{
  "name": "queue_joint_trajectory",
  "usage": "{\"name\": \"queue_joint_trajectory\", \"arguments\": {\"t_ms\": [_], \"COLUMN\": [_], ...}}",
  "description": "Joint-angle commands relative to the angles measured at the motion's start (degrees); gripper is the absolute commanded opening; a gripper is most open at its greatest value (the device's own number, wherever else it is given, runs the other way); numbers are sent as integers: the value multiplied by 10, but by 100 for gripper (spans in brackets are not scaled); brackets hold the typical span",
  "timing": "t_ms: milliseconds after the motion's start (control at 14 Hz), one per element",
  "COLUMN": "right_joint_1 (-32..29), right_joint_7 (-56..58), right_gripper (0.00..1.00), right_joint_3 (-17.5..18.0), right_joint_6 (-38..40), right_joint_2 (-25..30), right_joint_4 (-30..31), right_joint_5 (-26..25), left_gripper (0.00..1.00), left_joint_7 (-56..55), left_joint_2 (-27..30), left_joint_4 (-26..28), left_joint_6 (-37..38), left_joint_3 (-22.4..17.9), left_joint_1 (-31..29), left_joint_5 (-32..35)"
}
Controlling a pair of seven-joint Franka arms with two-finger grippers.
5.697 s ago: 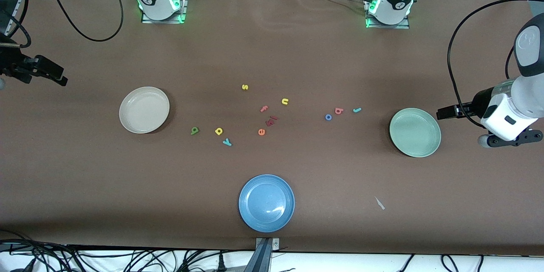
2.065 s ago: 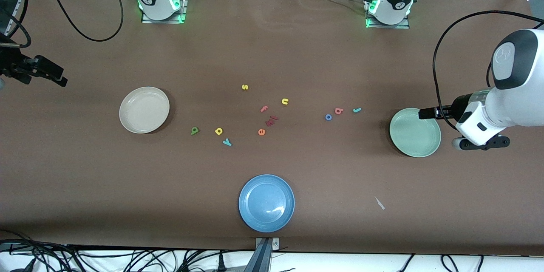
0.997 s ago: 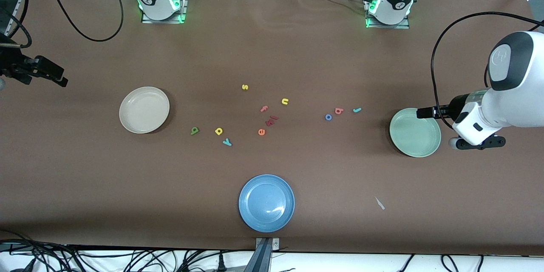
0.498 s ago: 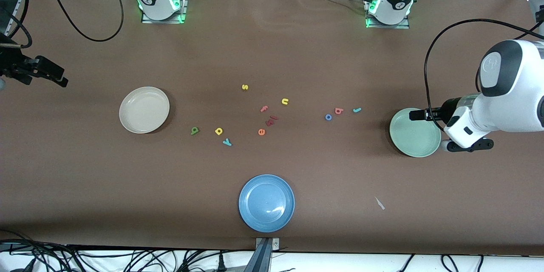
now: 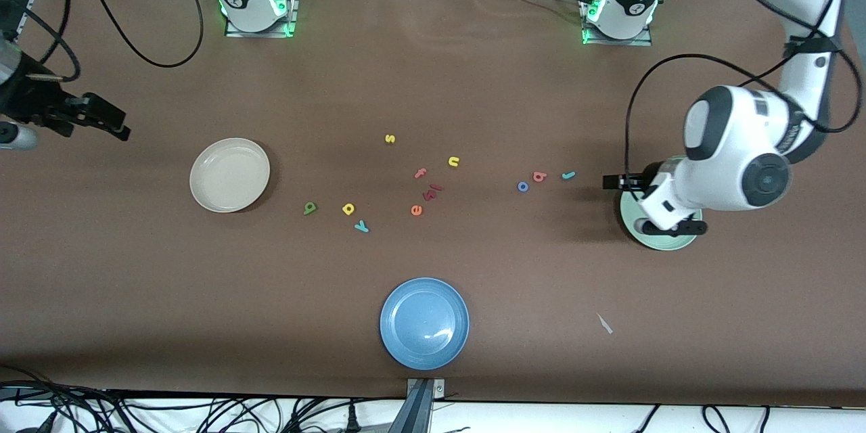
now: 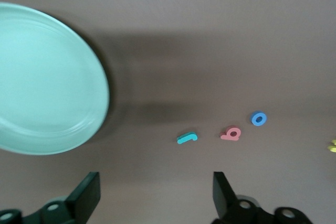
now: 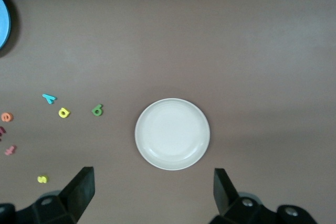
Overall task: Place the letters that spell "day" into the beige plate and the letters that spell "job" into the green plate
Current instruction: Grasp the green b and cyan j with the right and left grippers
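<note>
A: Right gripper (image 5: 118,130)?
B: Moving over bare tabletop (image 5: 433,81) toward the beige plate (image 5: 230,174), jaws spread, empty. I see d (image 5: 310,208), a (image 5: 348,209), y (image 5: 362,226) beside it.
A: Left?
B: Left gripper (image 5: 612,181) over the green plate (image 5: 666,242) rim, jaws wide, empty. The o (image 5: 522,186), b (image 5: 539,176), j (image 5: 568,175) lie in a row; j's long axis follows it. My arm hides most of that plate.

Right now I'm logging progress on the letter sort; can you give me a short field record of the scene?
beige plate: no letters in it
green plate: no letters in it
d, a, y: on table between beige plate and blue plate
j, o, b: on table beside green plate
left tool: open, at green plate's rim, toward j, o, b
right tool: open, moving toward beige plate
</note>
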State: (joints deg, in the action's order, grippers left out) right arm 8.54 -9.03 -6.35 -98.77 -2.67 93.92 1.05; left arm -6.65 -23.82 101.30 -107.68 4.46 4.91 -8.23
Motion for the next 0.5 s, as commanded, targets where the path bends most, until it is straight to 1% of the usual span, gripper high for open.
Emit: {"name": "queue_joint_trajectory", "arguments": {"t_ms": [0,214,356,427], "right_joint_1": [34,69,103,124], "right_joint_7": [-110,-248,-283,-308], "right_gripper": [100,100,100,100], "right_joint_3": [-1,-2,-2,-2], "right_joint_6": [-34,-55,-50,-51], "right_joint_2": [-24,-68,-102,-120], "right_joint_4": [9,8,10,11], "right_joint_5": [-10,-13,-54,-78], "left_gripper": [90,89,83,83], "left_joint_7": [3,2,3,3], "left_joint_2": [19,15,5,-8], "left_joint_4": [91,154,182,186], "left_joint_6": [-89,-164,-204,-226], "left_joint_3": [19,41,43,42], "left_joint_1": [3,5,15,24], "left_joint_5": [-16,-13,-9,-9]}}
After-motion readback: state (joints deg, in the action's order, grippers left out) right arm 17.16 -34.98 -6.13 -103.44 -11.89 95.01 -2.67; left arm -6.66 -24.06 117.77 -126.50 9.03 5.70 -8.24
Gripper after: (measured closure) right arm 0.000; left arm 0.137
